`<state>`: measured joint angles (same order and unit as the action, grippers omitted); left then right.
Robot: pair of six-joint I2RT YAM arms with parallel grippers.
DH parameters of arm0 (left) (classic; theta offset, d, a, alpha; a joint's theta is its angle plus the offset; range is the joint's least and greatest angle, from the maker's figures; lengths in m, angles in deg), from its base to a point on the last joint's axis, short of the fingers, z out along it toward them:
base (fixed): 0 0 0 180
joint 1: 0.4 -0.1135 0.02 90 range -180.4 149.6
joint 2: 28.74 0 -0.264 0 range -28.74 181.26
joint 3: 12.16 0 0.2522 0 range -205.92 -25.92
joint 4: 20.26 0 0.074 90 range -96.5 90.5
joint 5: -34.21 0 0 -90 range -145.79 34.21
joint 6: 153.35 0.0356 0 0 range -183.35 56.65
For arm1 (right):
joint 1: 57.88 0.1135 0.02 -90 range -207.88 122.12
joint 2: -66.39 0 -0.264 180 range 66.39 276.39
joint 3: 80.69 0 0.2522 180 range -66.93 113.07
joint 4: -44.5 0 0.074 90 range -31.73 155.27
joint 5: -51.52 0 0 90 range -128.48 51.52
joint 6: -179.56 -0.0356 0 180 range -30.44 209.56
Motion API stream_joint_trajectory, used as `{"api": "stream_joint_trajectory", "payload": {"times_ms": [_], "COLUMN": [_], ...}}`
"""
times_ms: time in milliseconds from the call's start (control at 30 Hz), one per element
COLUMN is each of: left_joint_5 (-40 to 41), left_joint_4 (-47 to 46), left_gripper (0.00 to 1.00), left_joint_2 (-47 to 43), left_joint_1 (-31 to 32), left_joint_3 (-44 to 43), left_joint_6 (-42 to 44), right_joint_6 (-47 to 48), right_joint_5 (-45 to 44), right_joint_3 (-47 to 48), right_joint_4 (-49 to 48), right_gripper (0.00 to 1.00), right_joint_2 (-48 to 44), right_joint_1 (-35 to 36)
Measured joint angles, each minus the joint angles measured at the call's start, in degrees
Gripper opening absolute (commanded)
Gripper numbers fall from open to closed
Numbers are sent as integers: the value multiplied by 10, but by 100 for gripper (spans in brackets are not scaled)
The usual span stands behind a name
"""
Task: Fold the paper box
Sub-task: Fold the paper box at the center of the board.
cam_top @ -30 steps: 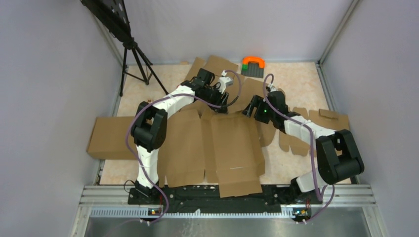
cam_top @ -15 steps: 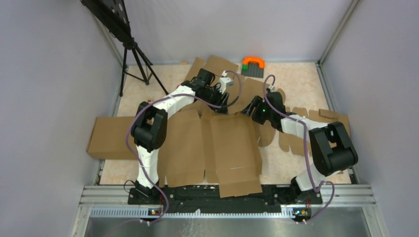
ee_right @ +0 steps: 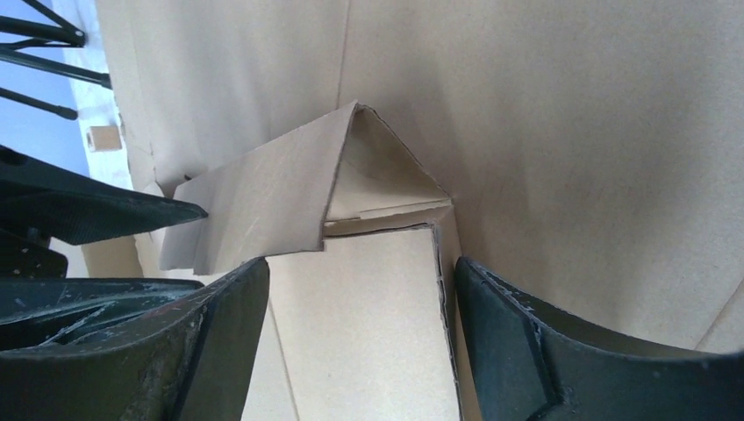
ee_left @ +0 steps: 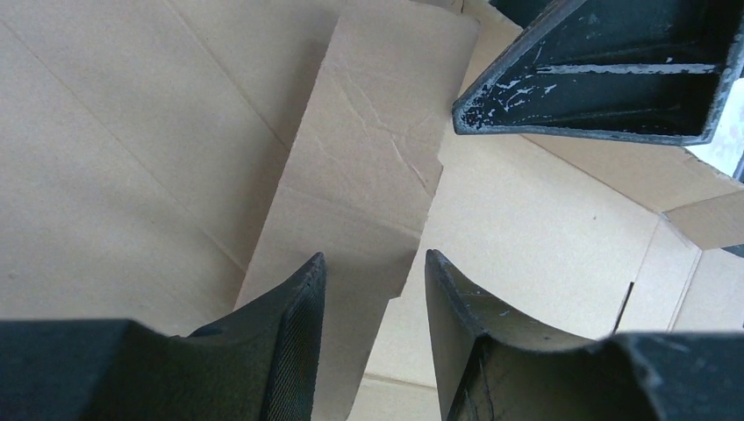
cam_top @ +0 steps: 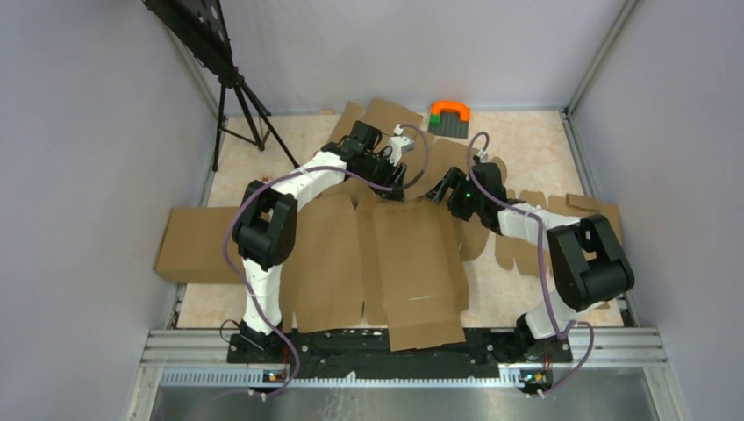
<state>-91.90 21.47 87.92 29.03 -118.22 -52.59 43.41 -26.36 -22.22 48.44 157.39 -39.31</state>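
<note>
The paper box [cam_top: 386,259], a large brown die-cut sheet with creases and flaps, lies mostly flat between the two arms. Both grippers meet at its far edge. My left gripper [cam_top: 401,187] is open, and in its wrist view a narrow creased flap [ee_left: 373,167] runs between the fingertips of the left gripper [ee_left: 375,257], with a gap on the right side. My right gripper [cam_top: 441,192] stands wide open; in its wrist view a raised, folded corner flap [ee_right: 263,197] sits just ahead of the right gripper [ee_right: 361,263], with nothing held. The right gripper's finger [ee_left: 605,79] shows opposite.
A smaller plain cardboard slab [cam_top: 195,246] lies at the left. Loose cardboard pieces [cam_top: 561,219] lie at the right and more cardboard [cam_top: 386,114] at the back. A tripod [cam_top: 241,105] stands back left. An orange and green object [cam_top: 449,114] sits back centre. Walls enclose the table.
The right arm's elbow has swung inward to the left and its gripper has shifted slightly toward the far flap. The left arm has not moved.
</note>
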Motion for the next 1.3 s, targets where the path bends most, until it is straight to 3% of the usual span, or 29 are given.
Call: {"api": "stream_joint_trajectory", "payload": {"times_ms": [133,300,500,767,933,1300], "left_joint_5": [0,0,0,0,2,31], "left_joint_4": [4,8,9,12,12,20], "left_gripper": [47,47,47,48,51,60], "left_joint_2": [1,1,1,1,1,1], "left_joint_1": [1,3,4,5,5,9], "left_joint_3": [-3,-3,-3,-3,-4,-14], "left_joint_6": [0,0,1,1,0,-19], "right_joint_6": [-2,-9,-17,-19,-14,-4], "right_joint_5": [6,11,10,-1,-7,-8], "right_joint_3": [-5,-5,11,45,50,49], "right_joint_4": [-11,-19,-12,-3,5,6], "right_gripper": [78,86,65,54,41,40], "right_joint_2": [-11,-25,-12,32,37,43], "right_joint_1": [0,0,0,-1,-1,-1]}}
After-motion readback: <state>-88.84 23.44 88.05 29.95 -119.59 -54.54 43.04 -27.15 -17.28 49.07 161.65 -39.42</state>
